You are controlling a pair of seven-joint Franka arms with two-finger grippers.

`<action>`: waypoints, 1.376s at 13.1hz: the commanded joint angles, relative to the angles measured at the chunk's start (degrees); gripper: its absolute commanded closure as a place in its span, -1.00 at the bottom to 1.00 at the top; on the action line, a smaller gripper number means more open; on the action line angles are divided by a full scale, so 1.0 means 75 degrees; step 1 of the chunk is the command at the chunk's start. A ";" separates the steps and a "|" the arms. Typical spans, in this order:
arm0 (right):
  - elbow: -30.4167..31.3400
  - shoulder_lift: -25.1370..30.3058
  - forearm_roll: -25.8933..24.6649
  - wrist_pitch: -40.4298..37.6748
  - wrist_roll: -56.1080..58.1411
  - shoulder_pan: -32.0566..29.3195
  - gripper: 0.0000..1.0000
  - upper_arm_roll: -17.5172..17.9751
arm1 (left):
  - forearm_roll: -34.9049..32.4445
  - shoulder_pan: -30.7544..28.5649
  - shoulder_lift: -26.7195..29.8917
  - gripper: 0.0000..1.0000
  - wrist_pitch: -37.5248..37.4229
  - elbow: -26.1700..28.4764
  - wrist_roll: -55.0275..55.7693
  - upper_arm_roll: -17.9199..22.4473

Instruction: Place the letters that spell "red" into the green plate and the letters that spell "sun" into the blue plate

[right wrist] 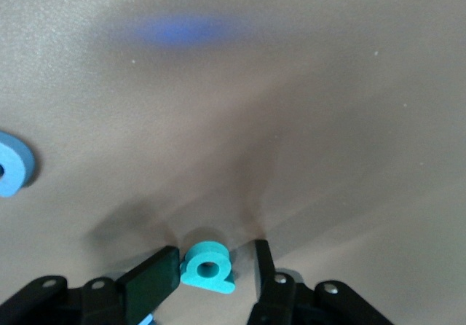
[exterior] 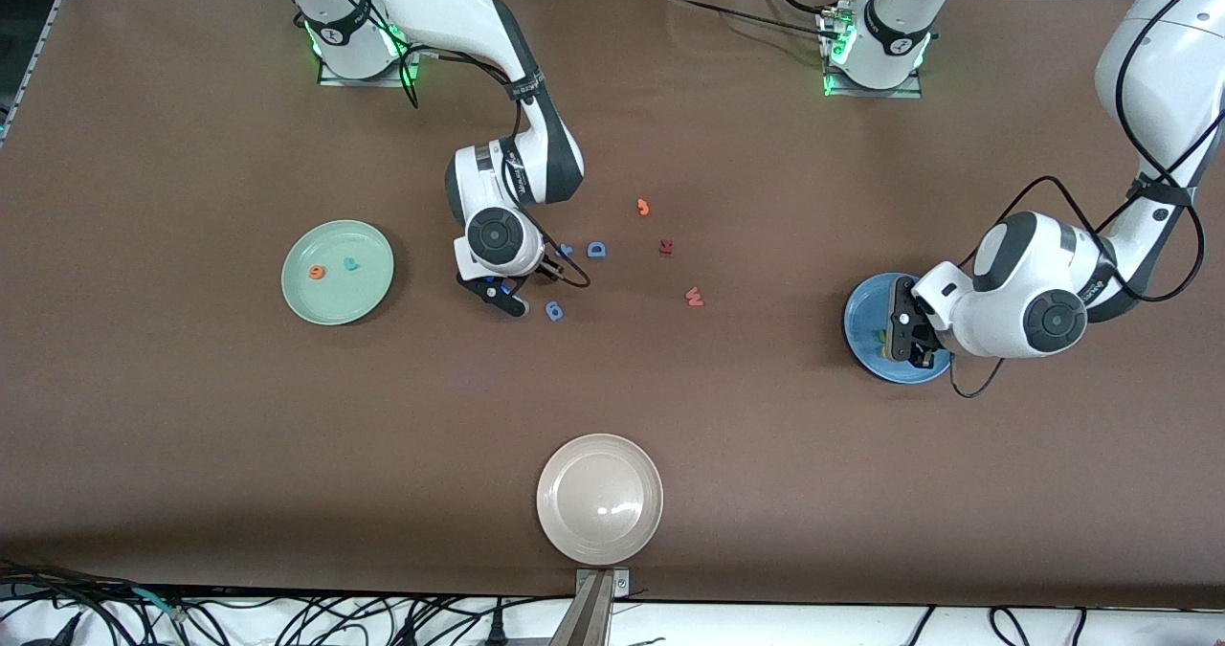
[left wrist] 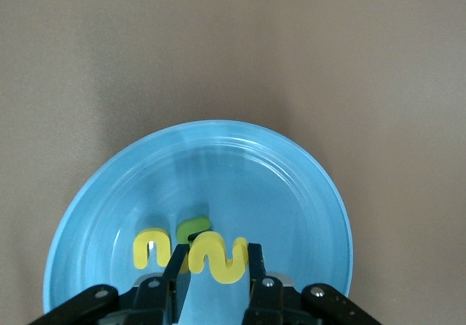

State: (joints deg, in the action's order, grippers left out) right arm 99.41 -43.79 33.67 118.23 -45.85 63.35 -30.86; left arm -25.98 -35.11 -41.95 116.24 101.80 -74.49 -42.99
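Left gripper (left wrist: 213,267): over blue plate (left wrist: 291,165), jaws clamped on yellow s (left wrist: 217,256); u (left wrist: 151,246) and n (left wrist: 192,228) lay in plate. Right gripper (right wrist: 211,270): at table, jaws apart around teal d (right wrist: 207,267), possibly touching one finger. Green plate (exterior: 368,287) held e (exterior: 315,271), r (exterior: 352,264). Risk: d skidding or tipping from an off-centre pinch.

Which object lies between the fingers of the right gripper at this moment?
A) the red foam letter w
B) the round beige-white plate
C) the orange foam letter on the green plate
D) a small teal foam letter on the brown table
D: in the right wrist view, the small teal foam letter lies on the brown table between the spread fingers of the right gripper, which do not yet touch it.
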 commanded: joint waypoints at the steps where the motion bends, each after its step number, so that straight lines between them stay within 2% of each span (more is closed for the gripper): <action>1: 0.0164 0.0003 -0.0024 0.0174 0.0078 0.0097 0.52 -0.0080 | 0.0195 -0.0018 -0.0008 0.76 -0.0077 -0.0015 -0.0157 -0.0022; 3: 0.0152 0.0015 -0.0024 0.0174 0.0078 0.0097 0.89 -0.0092 | 0.0171 -0.0006 0.0003 0.76 -0.0076 -0.0015 -0.0157 -0.0010; 4: 0.0152 0.0003 -0.0024 0.0174 0.0078 0.0097 1.00 -0.0150 | 0.0171 0.0006 0.0003 0.77 -0.0076 -0.0027 -0.0157 -0.0010; 7: 0.0105 0.0190 -0.0036 0.0070 0.0299 0.0097 1.00 -0.0453 | 0.0171 0.0017 0.0003 0.76 -0.0076 -0.0027 -0.0146 -0.0010; 10: -0.0140 0.0354 -0.0036 -0.0831 0.0955 0.0097 1.00 -0.1133 | 0.0171 0.0017 0.0003 0.76 -0.0076 -0.0027 -0.0146 -0.0010; 16: -0.0446 0.0389 -0.0013 -0.1851 0.2243 0.0097 1.00 -0.2340 | 0.0171 0.0017 -0.0032 0.76 -0.0076 -0.0015 -0.0146 0.0001; 18: -0.0446 0.0401 0.0045 -0.1936 0.2176 0.0144 1.00 -0.2319 | 0.0171 0.0017 -0.0043 0.76 -0.0076 -0.0015 -0.0146 0.0002</action>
State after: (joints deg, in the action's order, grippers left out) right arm 96.49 -40.99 33.49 105.10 -30.15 63.42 -47.74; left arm -25.98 -35.03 -42.08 116.24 101.89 -74.49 -42.97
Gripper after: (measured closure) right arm 0.960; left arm 0.643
